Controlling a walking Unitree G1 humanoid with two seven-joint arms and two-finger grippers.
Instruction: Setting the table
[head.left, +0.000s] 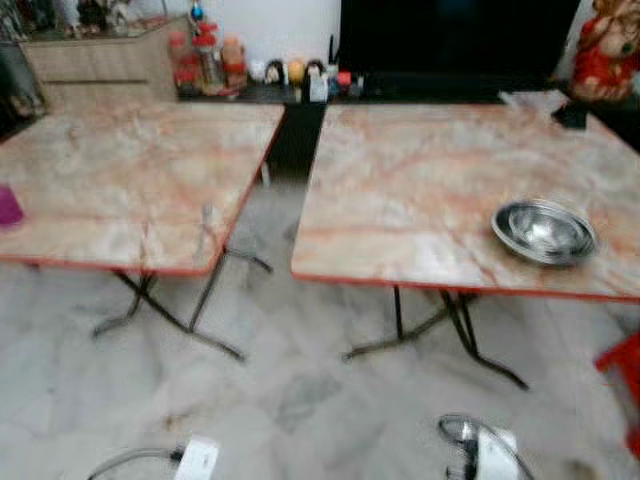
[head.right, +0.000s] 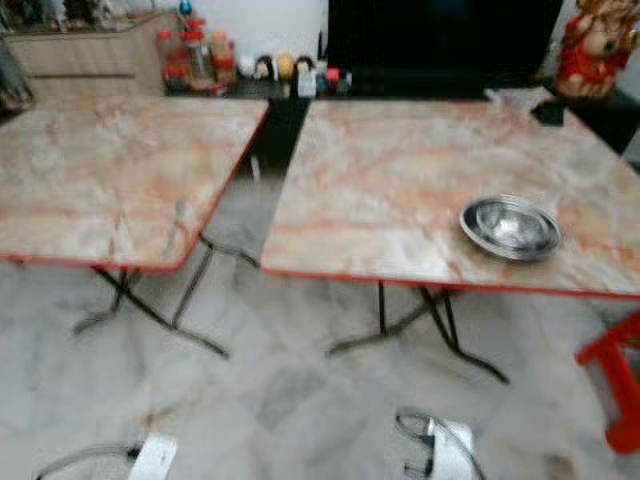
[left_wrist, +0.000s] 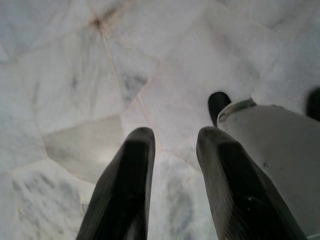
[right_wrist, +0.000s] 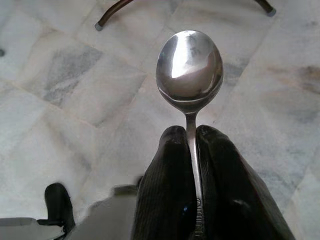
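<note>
No readable text, engraving on spoon (right_wrist: 190, 70) handle too blurred, jar labels on far shelf illegible

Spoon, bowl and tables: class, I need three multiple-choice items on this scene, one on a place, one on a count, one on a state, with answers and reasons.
1. Where is the steel bowl?
A. on the right table
B. on the floor
C. on the left table

2. How many marble-patterned tables stand ahead?
A. one
B. two
C. four

3. What is the right gripper doing?
A. hanging open
B. gripping a cup
C. shut on a spoon

Answers:
1 A: the steel bowl sits near the right table's front edge.
2 B: the left table makes two.
3 C: the right gripper pinches the spoon by its handle.
</note>
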